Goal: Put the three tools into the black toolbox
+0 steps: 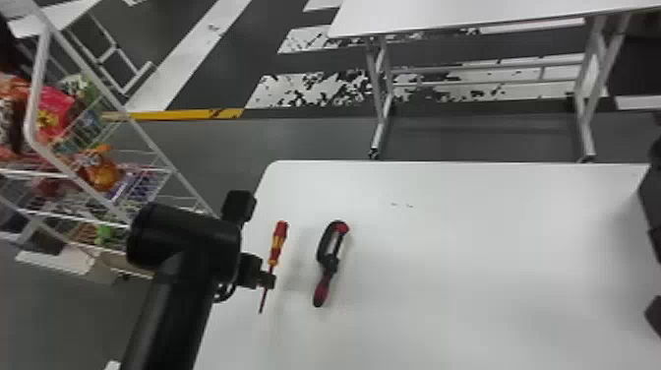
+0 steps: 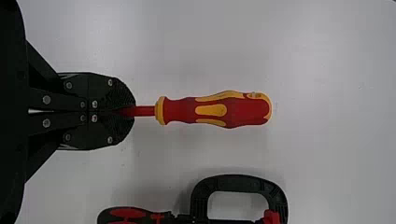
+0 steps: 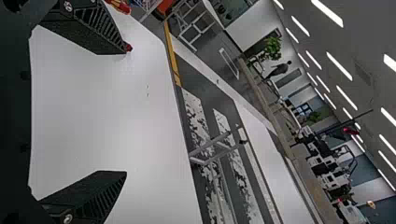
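On the white table's left part, my left gripper (image 1: 265,279) is at the thin shaft of a red-and-yellow screwdriver (image 1: 279,241). Seen from the left wrist, the left gripper (image 2: 127,112) is shut on that shaft just below the screwdriver handle (image 2: 238,111). To the right of it lies a black-and-red clamp-like tool (image 1: 328,265), whose C-shaped frame (image 2: 200,198) is untouched. My right gripper (image 3: 126,111) stands open over the table with nothing between its widely spread fingers. Part of the right arm (image 1: 653,216) shows at the head view's right edge.
The white table (image 1: 467,236) extends widely to the right of the tools. A wire rack (image 1: 42,98) with colourful packages stands beyond its left edge, close to the left arm. Another white table (image 1: 442,15) stands farther back across the floor.
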